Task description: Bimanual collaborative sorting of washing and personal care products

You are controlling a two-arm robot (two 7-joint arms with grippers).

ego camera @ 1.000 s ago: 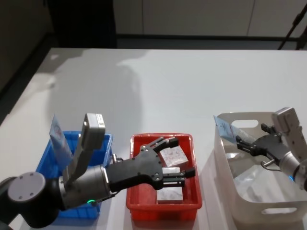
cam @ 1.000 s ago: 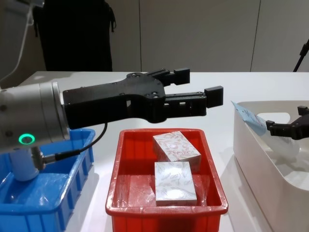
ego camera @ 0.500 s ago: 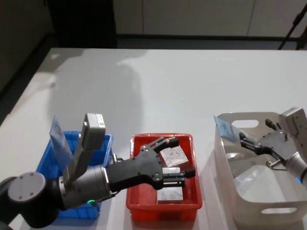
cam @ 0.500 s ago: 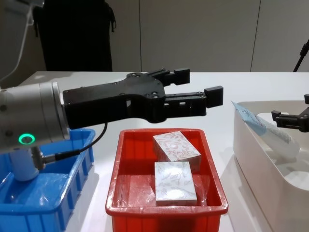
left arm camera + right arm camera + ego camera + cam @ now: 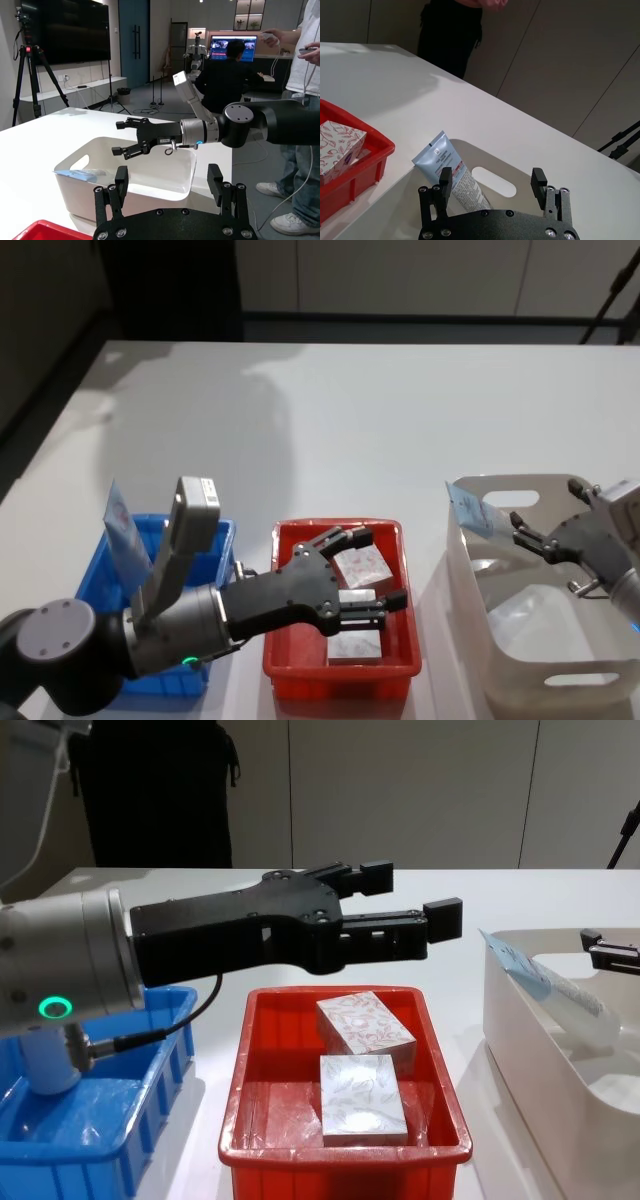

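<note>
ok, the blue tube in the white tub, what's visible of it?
The pale blue squeeze tube looks like soft plastic, with fine print and a flat crimped end. It leans against the white tub's wall, crimped end up above the rim, lower part inside. The right end effector hangs open beside it, not touching.

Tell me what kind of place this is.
Likely a robotics lab or test room: a tripod and large wall screen stand behind the white table, where a red crate and blue crate are set out for sorting.
</note>
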